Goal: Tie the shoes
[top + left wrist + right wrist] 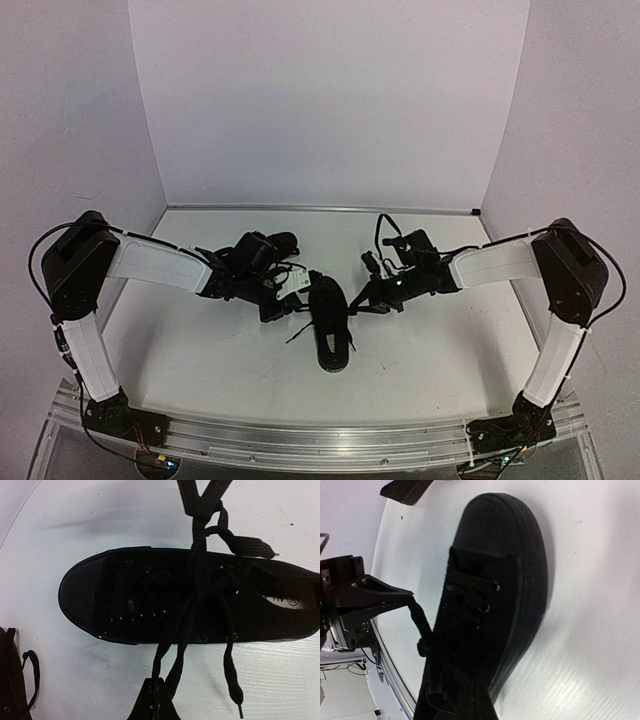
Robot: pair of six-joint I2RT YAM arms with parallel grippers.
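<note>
From above, the left gripper (292, 298) is pinched shut at the 10 o'clock side of a small all-black canvas lace-up shoe (332, 335). The shoe lies along the 12-to-6 line mid-way across the white table (200, 350). The right gripper (360, 300) meets the shoe from 2 o'clock. Both forearms reach inward, low.

In the left wrist view, the left fingertips (147, 707) at 6 o'clock clamp a thin black lace strand (161, 652). At 12 o'clock the right fingers (189, 492) converge on a second lace strand (200, 545). The toe points to 9 o'clock, and another black shoe (10, 680) shows at 8 o'clock.

In the right wrist view, the left gripper (365, 597) at 9 o'clock holds its strand (420, 622). The right gripper's own fingers cannot be made out against the shoe (505, 570).
</note>
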